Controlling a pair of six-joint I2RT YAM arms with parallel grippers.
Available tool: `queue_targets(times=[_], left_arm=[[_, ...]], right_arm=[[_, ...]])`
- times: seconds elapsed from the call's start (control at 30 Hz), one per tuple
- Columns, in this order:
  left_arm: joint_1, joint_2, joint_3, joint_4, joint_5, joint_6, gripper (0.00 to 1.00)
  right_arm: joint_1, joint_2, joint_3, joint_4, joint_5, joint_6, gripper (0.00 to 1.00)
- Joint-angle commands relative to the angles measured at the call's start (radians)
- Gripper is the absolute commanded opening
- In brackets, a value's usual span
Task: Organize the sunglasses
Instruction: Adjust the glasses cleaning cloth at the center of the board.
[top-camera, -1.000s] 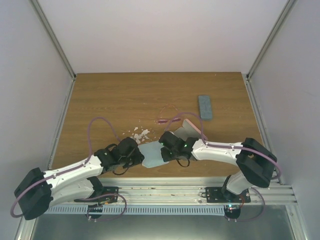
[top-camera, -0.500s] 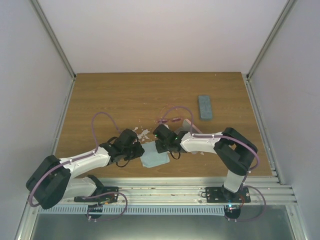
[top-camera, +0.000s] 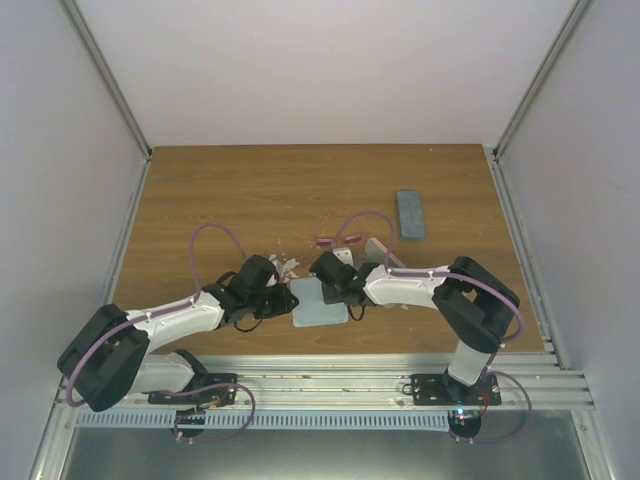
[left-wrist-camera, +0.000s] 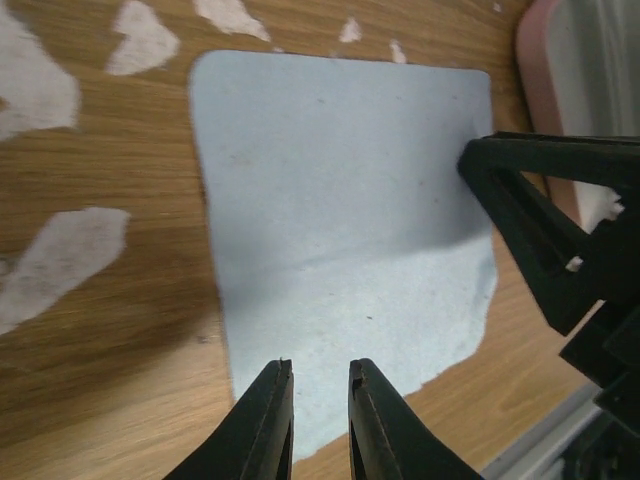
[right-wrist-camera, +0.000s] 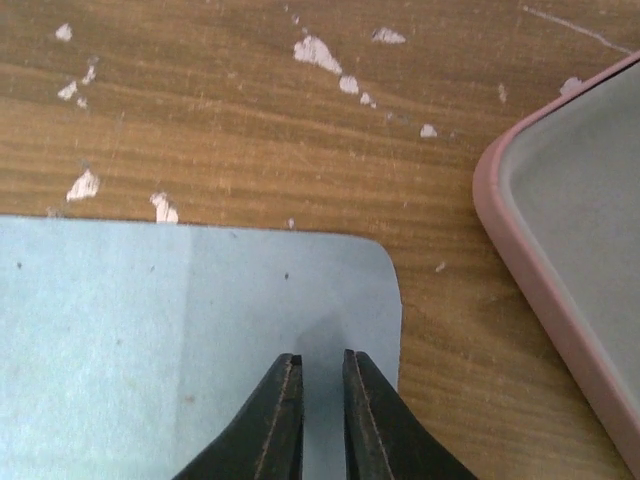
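Observation:
The pink-framed sunglasses lie on the wooden table beyond both grippers. The dark pair is out of view. A light blue cloth lies flat between the grippers and also shows in the left wrist view and the right wrist view. My left gripper hovers over the cloth's left edge, jaws a little apart and empty. My right gripper is over the cloth's right corner, jaws a little apart and empty. The right gripper's fingers show in the left wrist view.
An open pink case lies right of the cloth, its rim showing in the right wrist view. A shut blue-grey case lies farther back right. White worn patches mark the wood. The metal rail runs along the near edge.
The cloth has shifted slightly right and away and now lies flatter and squarer. Both grippers have moved with it, a little farther from the near edge.

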Motion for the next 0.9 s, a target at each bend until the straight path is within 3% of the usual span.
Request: queue_targets(times=[0.0, 0.17, 0.37, 0.87], left_arm=[[-0.001, 0.028, 0.013, 0.128, 0.130, 0.044, 0.18], [-0.044, 0.080, 0.011, 0.157, 0.135, 0.037, 0.16], [-0.092, 0.115, -0.005, 0.058, 0.045, -0.008, 0.14], [-0.174, -0.081, -0.084, -0.119, -0.048, -0.091, 0.15]], right_arm=[[-0.007, -0.076, -0.020, -0.011, -0.041, -0.031, 0.15], [-0.007, -0.165, -0.045, -0.020, -0.066, -0.041, 0.24], [-0.007, -0.221, -0.111, -0.033, -0.097, -0.016, 0.25], [-0.009, -0.265, -0.148, -0.019, -0.125, -0.020, 0.26]])
